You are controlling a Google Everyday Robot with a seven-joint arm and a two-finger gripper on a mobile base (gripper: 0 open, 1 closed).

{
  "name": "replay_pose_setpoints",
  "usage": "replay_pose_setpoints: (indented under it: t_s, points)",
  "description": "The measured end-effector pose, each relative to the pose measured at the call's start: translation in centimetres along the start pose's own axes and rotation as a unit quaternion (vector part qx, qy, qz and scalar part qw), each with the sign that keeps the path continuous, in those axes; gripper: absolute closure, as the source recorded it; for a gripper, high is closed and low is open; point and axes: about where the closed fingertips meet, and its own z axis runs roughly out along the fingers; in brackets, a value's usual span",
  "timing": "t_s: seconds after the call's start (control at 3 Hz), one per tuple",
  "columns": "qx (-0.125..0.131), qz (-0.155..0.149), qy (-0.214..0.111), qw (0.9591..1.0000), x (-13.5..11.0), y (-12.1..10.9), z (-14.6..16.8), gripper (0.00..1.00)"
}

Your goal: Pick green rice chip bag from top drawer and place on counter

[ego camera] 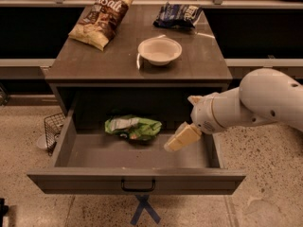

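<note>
The green rice chip bag lies flat at the back of the open top drawer, a little left of its middle. My gripper reaches in from the right on a white arm. It hangs inside the drawer's right half, to the right of the bag and apart from it, holding nothing. The counter is the cabinet's grey-brown top above the drawer.
On the counter stand a white bowl, a brown-and-cream chip bag at the back left and a dark blue snack bag at the back right. A wire basket sits on the floor left of the drawer.
</note>
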Motion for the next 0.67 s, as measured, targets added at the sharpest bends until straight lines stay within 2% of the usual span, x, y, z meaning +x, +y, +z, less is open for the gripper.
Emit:
replay_pose_setpoints:
  t_s: [0.33,0.67]
  points:
    - [-0.011,0.032,-0.005,0.9994,0.8,0.2,3.6,0.00]
    - [-0.013,0.045,-0.021,0.9987,0.5,-0.2,7.4,0.00]
